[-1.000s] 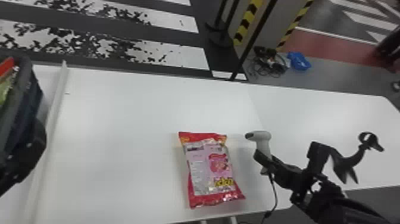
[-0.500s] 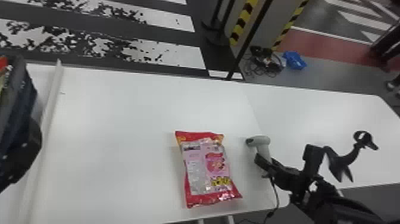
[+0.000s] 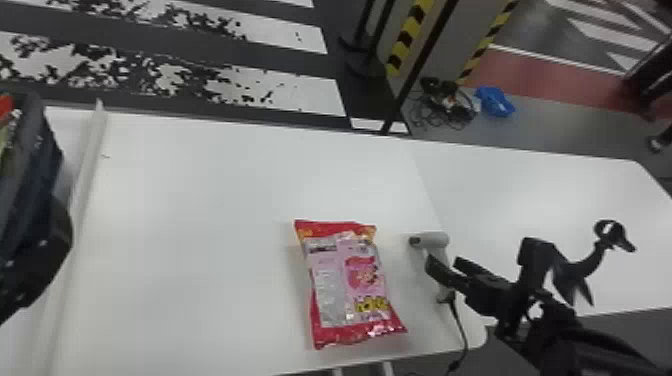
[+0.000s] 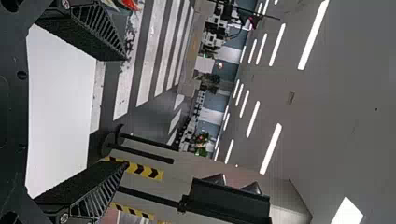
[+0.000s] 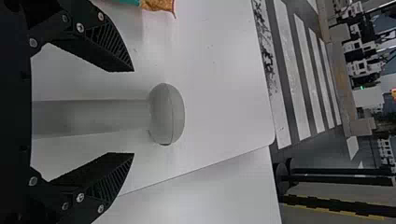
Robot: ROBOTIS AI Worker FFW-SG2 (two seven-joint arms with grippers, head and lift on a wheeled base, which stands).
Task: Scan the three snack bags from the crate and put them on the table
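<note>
My left gripper (image 3: 37, 260) is at the far left beside the dark crate (image 3: 25, 150); in the left wrist view the left gripper (image 4: 126, 111) is open and holds nothing. A red and pink snack bag (image 3: 350, 285) lies flat on the white table (image 3: 200, 225). Just right of it is the grey scanner (image 3: 434, 241), with my right gripper (image 3: 444, 265) around its handle. In the right wrist view the scanner's handle (image 5: 93, 116) runs between the spread fingers of the right gripper (image 5: 134, 112), touching neither.
A raised white strip (image 3: 85, 170) runs along the table's left part, next to the crate. The scanner's cable (image 3: 460, 320) hangs over the near edge. In the right wrist view an orange bag corner (image 5: 159, 4) lies on the table. Striped posts stand beyond the table.
The scanner sits slightly lower in the head view than a second ago, and the right gripper's fingers now look farther apart. The head view has shifted a little; the snack bag lies as before.
</note>
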